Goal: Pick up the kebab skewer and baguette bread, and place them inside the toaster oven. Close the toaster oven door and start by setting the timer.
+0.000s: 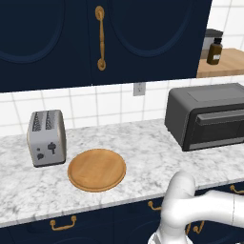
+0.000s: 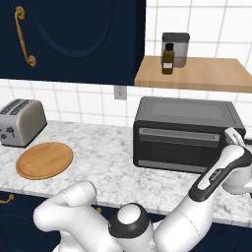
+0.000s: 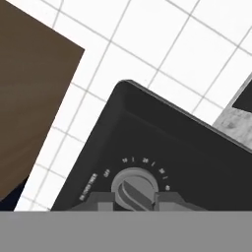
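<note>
Jaws clenched on the timer knob of the toaster oven, door shut just beside them on the worktop, and any off-centre twist could slip the fingertips off, leaving the timer unset.

Dark grey toaster oven, grey-veined white marble counter, navy cabinets.
</note>
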Robot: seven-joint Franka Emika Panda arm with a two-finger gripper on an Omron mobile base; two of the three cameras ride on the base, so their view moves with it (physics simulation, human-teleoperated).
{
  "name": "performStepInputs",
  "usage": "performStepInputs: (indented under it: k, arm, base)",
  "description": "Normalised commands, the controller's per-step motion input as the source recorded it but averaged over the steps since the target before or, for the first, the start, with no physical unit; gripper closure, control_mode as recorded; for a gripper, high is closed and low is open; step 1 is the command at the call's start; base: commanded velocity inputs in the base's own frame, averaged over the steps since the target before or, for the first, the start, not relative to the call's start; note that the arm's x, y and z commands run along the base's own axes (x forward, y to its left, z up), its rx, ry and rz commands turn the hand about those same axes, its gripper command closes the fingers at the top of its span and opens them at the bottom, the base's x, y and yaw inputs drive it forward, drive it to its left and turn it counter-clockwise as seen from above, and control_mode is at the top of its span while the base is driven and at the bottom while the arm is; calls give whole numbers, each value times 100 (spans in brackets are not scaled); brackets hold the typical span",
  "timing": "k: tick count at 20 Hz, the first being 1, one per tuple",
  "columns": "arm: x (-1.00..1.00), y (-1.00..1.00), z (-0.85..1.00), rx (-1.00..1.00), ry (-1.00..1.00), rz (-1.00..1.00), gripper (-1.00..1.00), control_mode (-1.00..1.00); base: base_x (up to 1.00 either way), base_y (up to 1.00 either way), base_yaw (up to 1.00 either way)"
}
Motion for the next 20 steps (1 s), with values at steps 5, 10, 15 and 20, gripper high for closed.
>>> performStepInputs:
  k: [5, 10, 15, 20]
  arm:
    - [-14, 0, 0, 12, 0, 0, 100, -100]
    - [-5, 0, 0, 9, 0, 0, 100, -100]
    - [0, 1, 0, 3, 0, 0, 100, -100]
    - [0, 4, 0, 5, 0, 0, 100, -100]
  base:
    - [0, 0, 0]
    - [0, 0, 0]
    - [0, 0, 0]
    - [0, 0, 0]
